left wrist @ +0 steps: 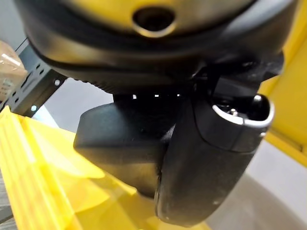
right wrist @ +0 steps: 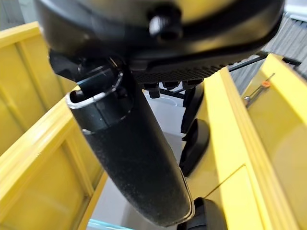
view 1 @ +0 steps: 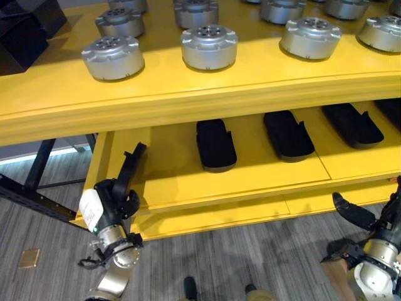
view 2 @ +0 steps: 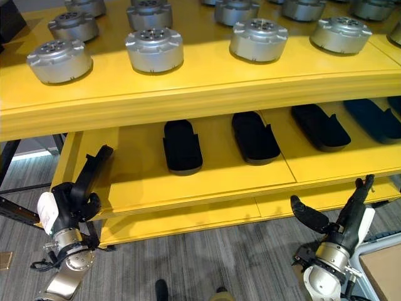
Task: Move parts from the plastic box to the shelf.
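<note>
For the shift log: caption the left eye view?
Both dark hands, left and right, hang open before the yellow shelf.

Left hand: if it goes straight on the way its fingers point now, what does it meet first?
Probably the underside of the yellow upper shelf. The left hand points up beside the lower shelf's left end, fingers straight. Depth is unclear.

Both eye views look down from the robot's head at the yellow shelf [view 1: 188, 94], and they share its upper board of round silver parts [view 1: 208, 45] and lower board of black parts [view 2: 182, 145], seen from slightly offset positions. Each wrist view looks along its own hand from very close: the left hand [left wrist: 192, 158] and the right hand [right wrist: 134, 158] both face the shelf's yellow boards.
</note>
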### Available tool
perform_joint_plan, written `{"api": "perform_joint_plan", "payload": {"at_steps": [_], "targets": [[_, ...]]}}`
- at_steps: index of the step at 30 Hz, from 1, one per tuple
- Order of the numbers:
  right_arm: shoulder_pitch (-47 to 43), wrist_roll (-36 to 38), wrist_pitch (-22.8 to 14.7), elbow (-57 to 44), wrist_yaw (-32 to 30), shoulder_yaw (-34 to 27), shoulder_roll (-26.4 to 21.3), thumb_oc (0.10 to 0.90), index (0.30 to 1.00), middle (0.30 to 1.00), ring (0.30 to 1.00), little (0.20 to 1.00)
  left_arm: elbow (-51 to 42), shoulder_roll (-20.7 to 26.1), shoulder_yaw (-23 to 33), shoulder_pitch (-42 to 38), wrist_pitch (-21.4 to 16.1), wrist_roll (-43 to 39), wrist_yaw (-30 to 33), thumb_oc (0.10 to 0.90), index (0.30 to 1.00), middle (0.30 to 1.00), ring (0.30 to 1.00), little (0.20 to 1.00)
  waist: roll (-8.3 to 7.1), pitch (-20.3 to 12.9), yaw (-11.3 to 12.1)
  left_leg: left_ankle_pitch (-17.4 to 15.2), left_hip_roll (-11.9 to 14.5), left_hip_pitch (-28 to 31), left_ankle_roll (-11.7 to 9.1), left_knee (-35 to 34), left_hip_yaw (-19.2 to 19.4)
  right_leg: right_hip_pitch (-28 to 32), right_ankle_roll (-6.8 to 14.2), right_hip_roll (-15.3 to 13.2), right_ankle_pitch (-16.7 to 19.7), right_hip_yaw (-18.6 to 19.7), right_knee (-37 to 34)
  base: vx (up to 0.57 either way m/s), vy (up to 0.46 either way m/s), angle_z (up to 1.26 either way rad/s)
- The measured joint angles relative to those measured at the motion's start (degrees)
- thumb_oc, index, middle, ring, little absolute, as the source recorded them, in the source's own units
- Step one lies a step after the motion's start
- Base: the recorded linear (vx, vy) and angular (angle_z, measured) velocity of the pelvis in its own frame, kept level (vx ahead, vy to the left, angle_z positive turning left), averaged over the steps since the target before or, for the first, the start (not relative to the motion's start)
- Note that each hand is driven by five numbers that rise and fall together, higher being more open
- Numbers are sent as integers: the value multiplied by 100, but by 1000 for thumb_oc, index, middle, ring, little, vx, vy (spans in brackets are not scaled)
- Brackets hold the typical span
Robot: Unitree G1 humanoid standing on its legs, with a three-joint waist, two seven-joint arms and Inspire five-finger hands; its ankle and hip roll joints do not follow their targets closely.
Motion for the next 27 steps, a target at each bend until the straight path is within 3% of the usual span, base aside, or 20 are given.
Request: {"api": "perform_joint_plan", "payload": {"at_steps": [11, 27], "targets": [[-170, -66, 114, 104, 178, 42, 32, 900, 1000, 1000, 1000, 1000, 1129, -37, -121, -603, 138, 3, 248, 400, 300, 300, 300, 300, -31, -20, -257, -30, 35, 92, 20, -6, 154, 28, 27, 8, 124, 158, -45, 36, 72, -6], [-227, -83, 204, 296, 607, 322, -39, 900, 1000, 1000, 1000, 1000, 2292, -35, -526, -1424, 382, 62, 36, 400, 300, 300, 300, 300, -81, -256, -548, -16, 83, 91, 37, -32, 322, -45, 45, 38, 244, 343, -88, 18, 37, -6]]}}
